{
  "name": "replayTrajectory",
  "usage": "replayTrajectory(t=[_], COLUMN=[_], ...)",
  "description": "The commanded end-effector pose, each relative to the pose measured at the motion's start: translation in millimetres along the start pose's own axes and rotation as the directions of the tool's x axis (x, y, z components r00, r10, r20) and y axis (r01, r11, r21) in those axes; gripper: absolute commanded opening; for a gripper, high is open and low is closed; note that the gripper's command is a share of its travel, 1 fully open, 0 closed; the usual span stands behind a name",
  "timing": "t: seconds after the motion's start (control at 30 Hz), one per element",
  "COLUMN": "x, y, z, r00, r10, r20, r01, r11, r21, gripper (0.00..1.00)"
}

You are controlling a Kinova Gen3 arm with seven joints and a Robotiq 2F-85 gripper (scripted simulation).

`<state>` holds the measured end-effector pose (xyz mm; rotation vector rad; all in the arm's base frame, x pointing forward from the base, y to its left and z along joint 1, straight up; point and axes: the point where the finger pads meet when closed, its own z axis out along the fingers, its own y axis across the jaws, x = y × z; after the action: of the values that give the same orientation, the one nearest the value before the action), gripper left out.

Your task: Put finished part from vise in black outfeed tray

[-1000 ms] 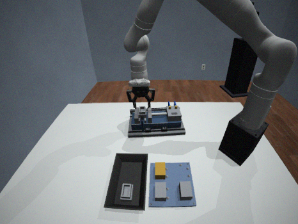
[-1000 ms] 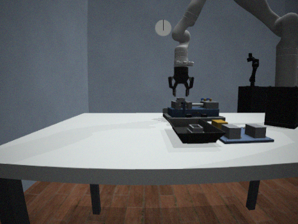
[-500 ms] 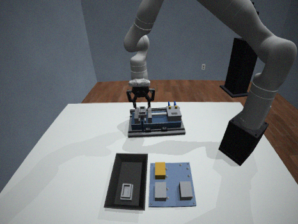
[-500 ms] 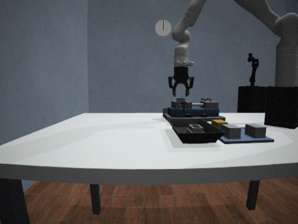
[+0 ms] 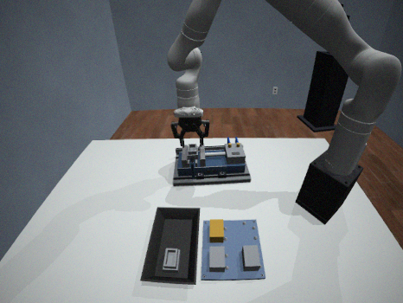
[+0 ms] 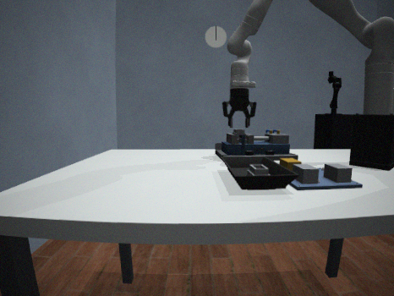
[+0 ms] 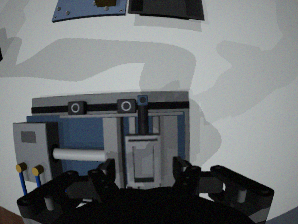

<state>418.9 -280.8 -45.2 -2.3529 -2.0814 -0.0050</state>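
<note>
While the gripper (image 5: 190, 143) hangs released just above the vise (image 5: 210, 162), its fingers stand apart and hold nothing. Between the vise jaws sits the finished part (image 7: 143, 160), pocket upward. Nearer on the tabletop (image 5: 86, 203), the black outfeed tray (image 5: 152, 242) holds one part (image 5: 171, 259), beside a blue plate (image 5: 255, 268).
</note>
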Motion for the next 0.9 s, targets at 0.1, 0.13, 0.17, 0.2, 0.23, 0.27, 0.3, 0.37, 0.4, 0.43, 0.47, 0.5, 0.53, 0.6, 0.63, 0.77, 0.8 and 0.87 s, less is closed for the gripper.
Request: replayTrajectory(t=[0.1,0.13,0.17,0.2,0.23,0.27,0.3,0.37,0.4,0.43,0.47,0.5,0.53,0.6,0.63,0.77,0.8,0.87], x=[0,0,0,0,0,0,0,0,0,0,0,0,0,0,0,0,0,0], y=[0,0,0,0,0,0,0,0,0,0,0,0,0,0,0,0,0,0], z=[1.2,1.6,2.0,2.5,2.9,3.4,3.9,4.8,4.8,4.8,5.4,5.9,6.4,7.4,7.9,9.7,10.2,11.0], r00=[1.000,1.000,1.000,1.000,1.000,1.000,1.000,1.000,1.000,1.000,1.000,1.000,1.000,1.000,1.000,1.000,1.000,1.000], r10=[0.000,0.000,0.000,0.000,0.000,0.000,0.000,0.000,0.000,0.000,0.000,0.000,0.000,0.000,0.000,0.000,0.000,0.000], r20=[0.001,0.001,0.001,0.001,0.001,0.001,0.001,0.001,0.001,0.001,0.001,0.001,0.001,0.001,0.001,0.001,0.001,0.001], r01=[0.000,0.000,0.000,0.000,0.000,0.000,0.000,0.000,0.000,0.000,0.000,0.000,0.000,0.000,0.000,0.000,0.000,0.000], r11=[1.000,1.000,1.000,1.000,1.000,1.000,1.000,1.000,1.000,1.000,1.000,1.000,1.000,1.000,1.000,1.000,1.000,1.000], r21=[-0.001,-0.001,-0.001,-0.001,-0.001,-0.001,-0.001,-0.001,-0.001,-0.001,-0.001,-0.001,-0.001,-0.001,-0.001,-0.001,-0.001,-0.001], gripper=[0.67,0.67,0.67,0.67,0.67,0.67,0.67,0.67,0.67,0.67,0.67,0.67,0.67,0.67,0.67,0.67,0.67,0.67])
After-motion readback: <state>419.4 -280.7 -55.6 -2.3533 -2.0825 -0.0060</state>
